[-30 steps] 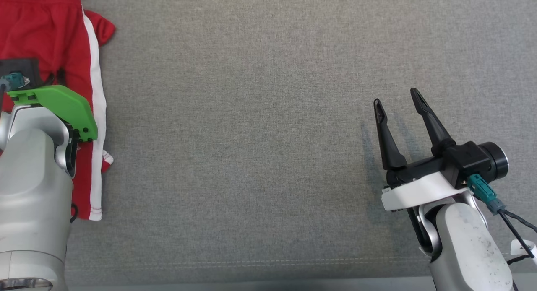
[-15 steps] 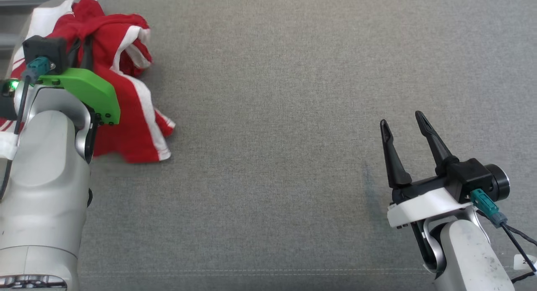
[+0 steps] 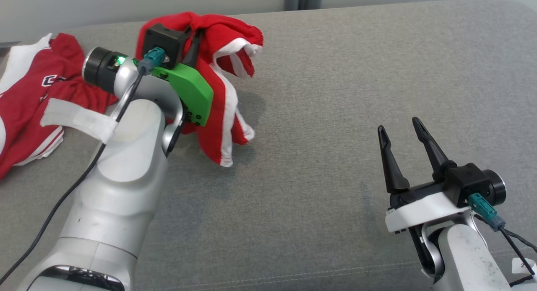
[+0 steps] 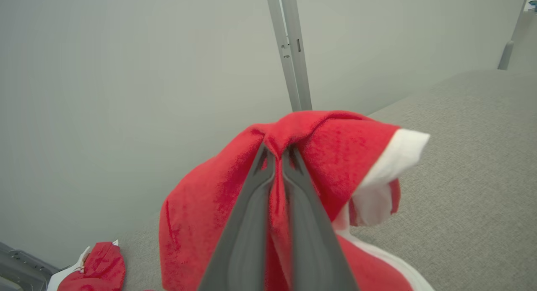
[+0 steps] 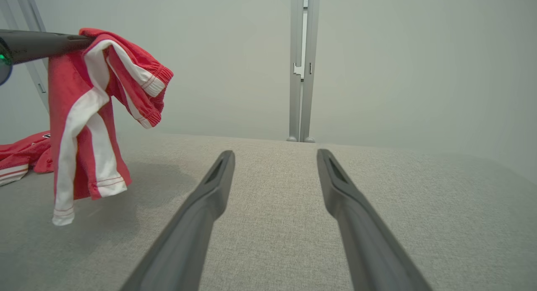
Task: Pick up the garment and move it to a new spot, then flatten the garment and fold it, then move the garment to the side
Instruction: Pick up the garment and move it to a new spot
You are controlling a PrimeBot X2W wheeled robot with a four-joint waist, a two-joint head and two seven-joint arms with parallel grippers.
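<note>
Garment (image 3: 222,102), red with white stripes, hangs upper left in the head view, its top fold pinched between the closed left fingers (image 4: 247,240) above the grey desk (image 3: 319,115); lower right, the right fingers (image 3: 389,161) stand wide and empty, well apart.

The garment (image 3: 222,102) is soft red cloth with white cloth stripes, matt and creased. The desk (image 3: 319,94) is covered in coarse grey woven fabric, also matt. At 4 o'clock the fingers (image 3: 388,157) are dark matt plastic. At 8 o'clock the forearm (image 3: 121,182) has a smooth, faintly shiny silver shell, and its bracket (image 3: 191,87) is smooth green plastic.
</note>
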